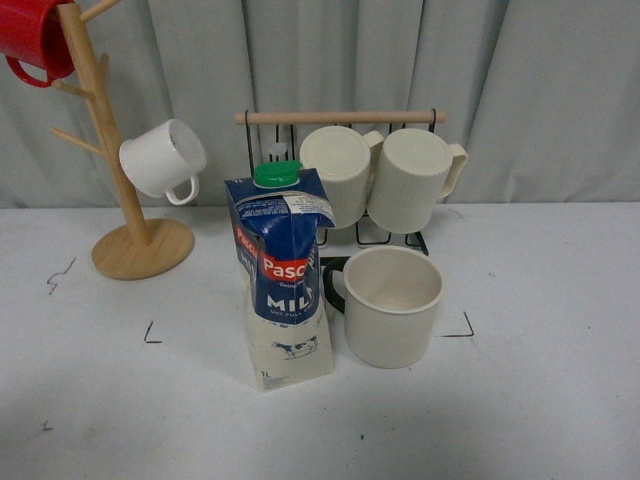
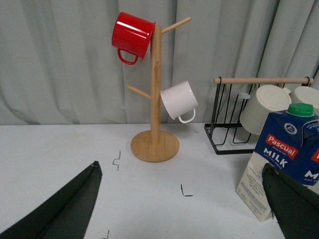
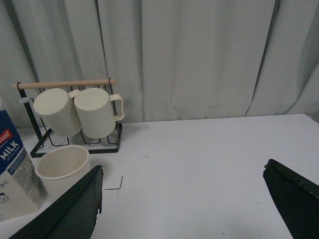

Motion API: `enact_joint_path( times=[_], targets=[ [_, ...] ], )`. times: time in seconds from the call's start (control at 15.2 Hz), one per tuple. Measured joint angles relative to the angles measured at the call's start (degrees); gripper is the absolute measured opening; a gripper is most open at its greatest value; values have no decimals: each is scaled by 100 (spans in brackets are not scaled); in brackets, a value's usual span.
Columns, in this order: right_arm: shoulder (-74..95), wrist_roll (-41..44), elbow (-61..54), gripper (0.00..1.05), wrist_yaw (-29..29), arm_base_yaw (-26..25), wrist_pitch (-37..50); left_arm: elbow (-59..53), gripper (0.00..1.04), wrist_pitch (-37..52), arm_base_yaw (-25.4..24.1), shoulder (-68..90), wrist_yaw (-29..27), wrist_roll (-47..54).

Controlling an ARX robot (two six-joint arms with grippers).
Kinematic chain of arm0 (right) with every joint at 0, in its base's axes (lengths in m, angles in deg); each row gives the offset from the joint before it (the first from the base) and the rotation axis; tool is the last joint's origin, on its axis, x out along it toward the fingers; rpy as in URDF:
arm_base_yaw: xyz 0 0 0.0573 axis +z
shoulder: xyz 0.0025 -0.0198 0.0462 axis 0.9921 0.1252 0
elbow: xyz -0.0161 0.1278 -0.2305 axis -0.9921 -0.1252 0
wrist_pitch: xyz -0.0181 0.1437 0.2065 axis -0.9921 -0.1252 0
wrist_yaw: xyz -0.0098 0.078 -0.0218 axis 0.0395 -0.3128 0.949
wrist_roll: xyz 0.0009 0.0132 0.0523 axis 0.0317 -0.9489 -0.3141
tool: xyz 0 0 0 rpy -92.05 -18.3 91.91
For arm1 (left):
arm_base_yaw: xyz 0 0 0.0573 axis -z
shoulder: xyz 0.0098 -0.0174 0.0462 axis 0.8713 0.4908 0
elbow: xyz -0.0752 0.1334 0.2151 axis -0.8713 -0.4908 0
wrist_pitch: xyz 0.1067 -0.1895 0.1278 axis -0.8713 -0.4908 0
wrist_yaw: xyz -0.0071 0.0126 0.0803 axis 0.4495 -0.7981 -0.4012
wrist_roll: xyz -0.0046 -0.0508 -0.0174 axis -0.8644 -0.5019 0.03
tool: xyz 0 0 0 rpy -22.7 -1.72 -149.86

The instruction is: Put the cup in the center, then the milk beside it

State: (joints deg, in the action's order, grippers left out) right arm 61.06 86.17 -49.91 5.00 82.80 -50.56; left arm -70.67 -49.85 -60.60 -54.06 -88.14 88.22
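The cup [image 1: 391,305] stood right of middle in the front frame, inside the center [image 1: 200,345] patch framed by black corner marks, its black loop handle turned toward the milk [image 1: 281,275], which stood upright just beside it on its left, nearly touching. You could judge the cup as stiff, light and smooth-sided — slippery at the wall, so the rim or the handle looked the safer hold. The milk looked heavier if full, its card walls likely to give under a hard squeeze; the flat faces below the gable seemed the place to take it. Counted: one cup, one carton, two ribbed cream mugs [image 1: 378,182] on the wire rack [image 1: 340,118] behind them, one white mug [image 1: 163,159] and one red mug [image 1: 35,38] on the wooden mug tree [image 1: 141,245] at upper left. The left gripper [image 2: 182,209] and the right gripper [image 3: 184,204] each showed fingers spread wide, holding nothing — both hung clear of the two things.
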Motion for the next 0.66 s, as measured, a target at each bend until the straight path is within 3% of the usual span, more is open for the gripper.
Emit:
enact_joint_path(
  times=[0.66],
  targets=[
    [0, 0, 0, 98, 0, 0, 0, 0, 98, 0, 0, 0, 0, 2]
  ],
)
